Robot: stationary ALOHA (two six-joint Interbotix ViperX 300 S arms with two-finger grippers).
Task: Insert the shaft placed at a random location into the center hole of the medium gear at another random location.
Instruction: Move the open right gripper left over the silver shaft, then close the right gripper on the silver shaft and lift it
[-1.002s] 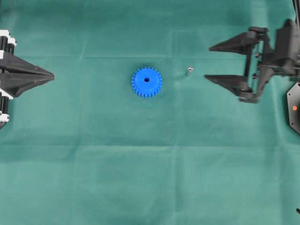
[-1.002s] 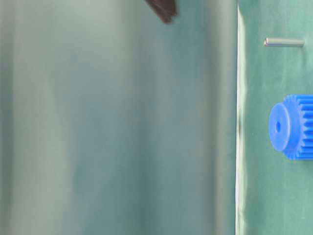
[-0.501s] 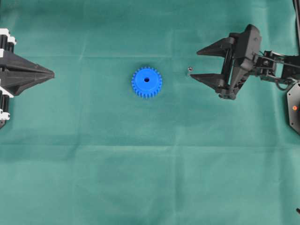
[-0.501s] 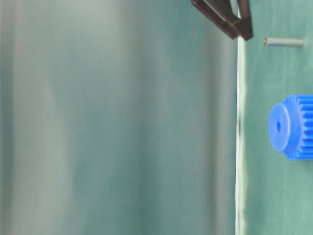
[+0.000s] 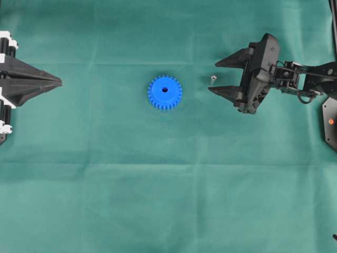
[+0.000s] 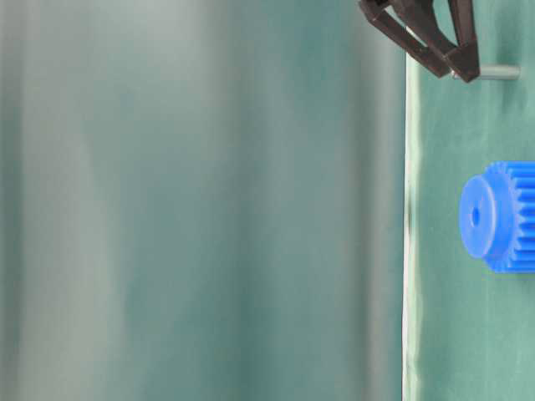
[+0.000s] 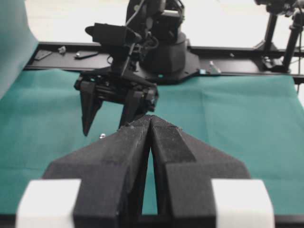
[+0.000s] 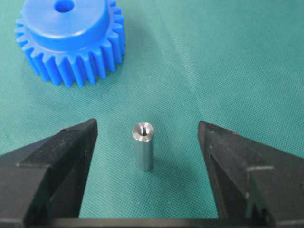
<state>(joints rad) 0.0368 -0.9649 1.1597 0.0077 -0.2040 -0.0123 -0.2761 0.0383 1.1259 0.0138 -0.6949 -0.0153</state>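
I had the right gripper [image 8: 147, 142] wide open, empty, straddling the shaft [image 8: 143, 146]; pin upright btwn fingers, untouched. Medium gear [image 8: 71, 38] just ahead. Left gripper [image 7: 151, 142] shut, far off.

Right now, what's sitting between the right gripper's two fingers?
In the right wrist view, the shaft stands upright on the green cloth between the open right gripper's fingers, touching neither; nothing else is there.
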